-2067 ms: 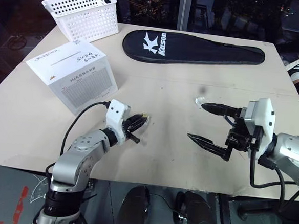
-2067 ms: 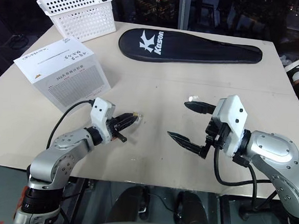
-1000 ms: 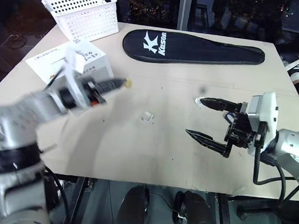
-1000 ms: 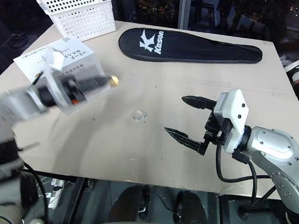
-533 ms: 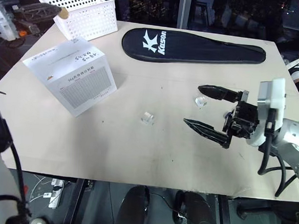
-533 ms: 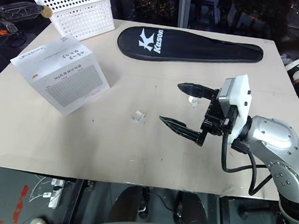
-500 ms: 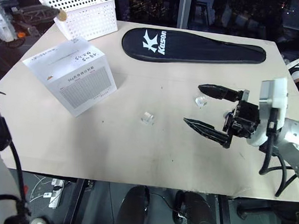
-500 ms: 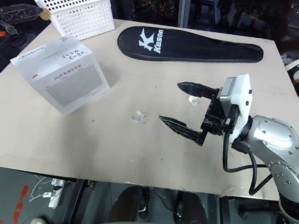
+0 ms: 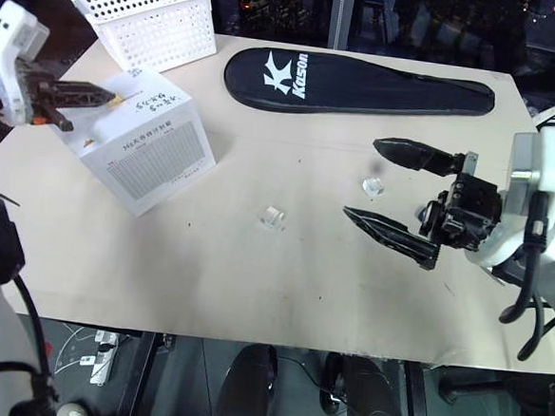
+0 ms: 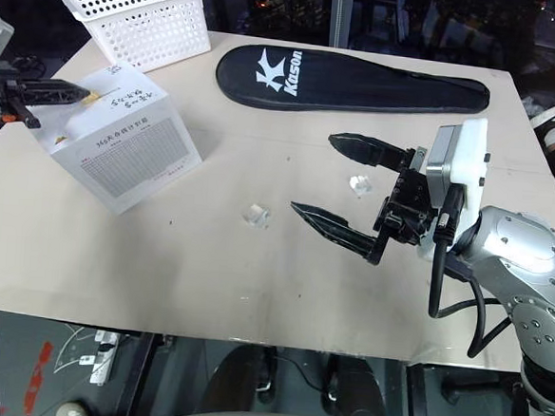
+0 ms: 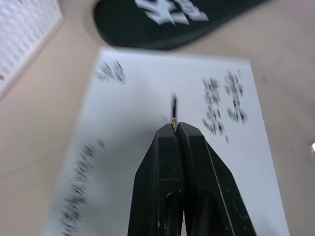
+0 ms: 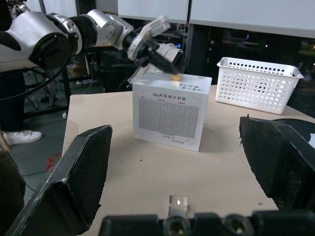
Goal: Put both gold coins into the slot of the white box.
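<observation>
Here the left gripper (image 11: 175, 127) is clamped on a gold coin (image 11: 174, 121), only its thin edge showing between the black fingertips, and it hangs just over the top face of the white box (image 9: 148, 151), which stands near the left edge of the table (image 9: 281, 294), in front of the white basket (image 9: 153, 14) at the far left corner. In the left wrist view the coin's edge points toward the slot (image 11: 173, 104), a short dark slit, and sits just short of it. The likeliest failure, as I judge it, is misalignment: if the coin is turned across the slit or meets the cardboard beside it, it will stop on the face, and letting go then would leave it lying flat on the box or sliding off toward the table's left edge. Pressing down hard could also dent the top or shove the box. The grip is on very little of the coin, so a knock against the slot's lip might twist it out of the fingertips. The right gripper (image 9: 393, 192) has its jaws wide apart and hovers above the table toward the right edge, holding nothing. Two small clear cases (image 9: 274, 217) (image 9: 372, 186) lie on the table, one near the middle and one just beside the right gripper's far finger; whether either holds the second coin I cannot tell, and a careless sweep of those open fingers could scatter them.
</observation>
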You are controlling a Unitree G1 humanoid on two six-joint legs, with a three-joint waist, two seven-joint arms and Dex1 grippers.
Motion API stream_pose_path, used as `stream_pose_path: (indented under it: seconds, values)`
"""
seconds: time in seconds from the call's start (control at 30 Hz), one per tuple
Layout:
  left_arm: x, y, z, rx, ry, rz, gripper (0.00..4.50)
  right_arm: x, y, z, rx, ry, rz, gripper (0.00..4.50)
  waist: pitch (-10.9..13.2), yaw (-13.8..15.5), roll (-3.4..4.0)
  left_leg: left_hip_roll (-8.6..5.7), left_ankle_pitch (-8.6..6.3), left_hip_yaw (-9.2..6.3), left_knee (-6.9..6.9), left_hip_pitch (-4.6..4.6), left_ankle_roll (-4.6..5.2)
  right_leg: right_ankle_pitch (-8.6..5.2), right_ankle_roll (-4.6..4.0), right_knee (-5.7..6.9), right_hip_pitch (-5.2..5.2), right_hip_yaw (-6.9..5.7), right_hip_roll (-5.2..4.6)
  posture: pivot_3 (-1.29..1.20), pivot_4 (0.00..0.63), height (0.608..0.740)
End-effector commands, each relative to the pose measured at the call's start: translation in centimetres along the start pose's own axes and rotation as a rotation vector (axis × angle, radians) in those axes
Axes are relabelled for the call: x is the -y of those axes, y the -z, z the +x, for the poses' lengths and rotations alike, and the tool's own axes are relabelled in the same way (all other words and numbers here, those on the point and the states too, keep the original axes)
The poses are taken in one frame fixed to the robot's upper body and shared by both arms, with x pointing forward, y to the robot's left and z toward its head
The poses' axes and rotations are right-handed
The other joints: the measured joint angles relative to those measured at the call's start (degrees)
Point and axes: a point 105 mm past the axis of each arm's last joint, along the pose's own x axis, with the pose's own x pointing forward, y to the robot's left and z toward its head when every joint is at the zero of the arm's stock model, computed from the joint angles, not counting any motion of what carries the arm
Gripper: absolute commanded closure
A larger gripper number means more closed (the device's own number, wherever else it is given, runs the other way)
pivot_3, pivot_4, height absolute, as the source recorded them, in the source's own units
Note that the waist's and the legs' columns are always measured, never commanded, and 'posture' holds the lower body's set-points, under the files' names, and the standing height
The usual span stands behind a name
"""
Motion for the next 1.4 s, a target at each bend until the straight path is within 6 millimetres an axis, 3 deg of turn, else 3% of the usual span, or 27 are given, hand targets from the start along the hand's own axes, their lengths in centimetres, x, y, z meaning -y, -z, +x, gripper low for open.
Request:
stream_pose_path:
  seconds: [0.03,0.27,0.37,0.43,0.47,0.6,0.67,0.73,0.87,1.0,1.17,1.23,1.4]
  values:
    - [-0.4,-0.9,-1.2,0.023,-0.025,0.051,4.48,-0.1,-1.2,-0.2,0.035,-0.005,-0.056,0.0,0.0,-0.01,0.0,0.0,0.0,0.0,0.02,0.0,0.0,0.0,0.0,0.0,0.0,0.0,0.0,0.0,0.15,0.74]
    - [-1.0,-1.1,-1.1,0.03,-0.091,0.106,4.48,-0.1,-1.0,-0.1,0.025,-0.011,-0.055,0.0,0.0,-0.01,-0.01,0.01,0.0,0.0,0.17,0.0,0.0,0.01,0.0,0.11,0.01,0.0,0.01,0.0,0.15,0.74]
    - [-0.8,-2.1,-1.0,0.098,-0.08,0.095,3.82,-0.2,-0.8,0.0,0.017,-0.011,-0.053,0.0,0.0,-0.06,-0.01,0.03,0.0,0.0,0.3,0.0,0.01,0.01,0.02,0.18,0.02,0.0,0.05,0.0,0.15,0.74]
    - [-0.7,-2.8,-1.1,0.133,-0.075,0.075,2.92,-0.1,-0.6,0.0,0.009,-0.008,-0.051,0.0,0.0,-0.05,0.0,0.04,-0.01,-0.01,0.43,-0.01,0.01,0.0,0.02,0.29,0.02,0.0,0.05,0.0,0.15,0.74]
    - [-0.3,-3.5,-1.2,0.159,-0.042,0.068,2.55,-0.1,-0.4,-0.1,-0.001,-0.005,-0.052,0.0,0.0,-0.05,0.0,0.04,-0.01,-0.02,0.49,-0.01,0.01,0.0,0.02,0.34,0.03,0.0,0.05,0.0,0.15,0.74]
    - [2.4,-8.0,-0.6,0.304,0.116,0.075,2.55,0.3,0.1,-0.5,-0.031,0.031,-0.049,0.0,-0.02,0.31,-0.04,0.04,-0.02,-0.09,0.74,-0.08,0.03,0.0,0.03,0.54,0.03,-0.06,0.0,0.0,0.15,0.74]
    - [4.5,-9.9,0.4,0.373,0.214,0.086,2.55,1.0,0.4,-0.6,-0.053,0.074,-0.054,0.0,-0.02,0.29,-0.04,0.06,-0.02,-0.2,0.8,-0.08,0.04,0.0,0.03,0.59,0.08,-0.13,-0.06,0.0,0.15,0.74]
    - [8.3,-11.1,2.4,0.453,0.322,0.067,2.55,1.8,0.7,-1.1,-0.081,0.129,-0.07,0.0,-0.04,0.25,0.02,0.06,-0.01,-0.25,0.83,-0.03,0.05,0.0,0.03,0.64,0.15,-0.12,-0.13,0.0,0.15,0.74]
    - [14.9,-7.3,4.8,0.455,0.387,0.033,2.55,2.5,2.1,-3.4,-0.183,0.21,-0.063,0.0,-0.1,-0.37,0.15,-0.04,0.09,-0.26,0.87,0.3,-0.12,0.02,0.0,0.83,0.48,0.25,-0.45,0.0,0.15,0.74]
    - [18.7,-2.8,5.5,0.419,0.374,-0.047,2.55,1.8,3.8,-5.9,-0.294,0.256,-0.03,0.0,-0.05,-1.58,0.05,0.06,0.14,-0.22,0.87,0.29,-0.21,0.09,-0.12,0.89,0.38,0.43,-0.08,0.0,0.15,0.74]
    - [20.5,2.3,4.8,0.325,0.325,-0.091,2.55,1.0,5.7,-9.0,-0.379,0.351,0.044,0.0,-0.08,-1.38,0.13,0.06,0.05,-0.18,0.65,0.76,-0.09,-0.06,0.07,0.88,0.63,0.49,0.08,0.0,0.15,0.74]
    - [21.0,4.6,4.1,0.262,0.331,-0.086,2.55,0.8,6.5,-10.1,-0.409,0.389,0.064,0.0,-0.08,-1.35,0.13,0.07,0.02,-0.13,0.57,1.35,-0.07,-0.08,0.05,0.79,1.16,0.52,0.01,0.0,0.15,0.74]
    - [21.5,8.5,2.5,0.17,0.307,-0.115,2.55,1.2,8.1,-11.1,-0.438,0.458,0.065,0.0,-0.13,-1.25,0.18,0.1,-0.14,-0.2,0.72,1.48,-0.33,-0.17,-0.16,0.73,1.29,0.43,-0.46,0.0,0.15,0.74]
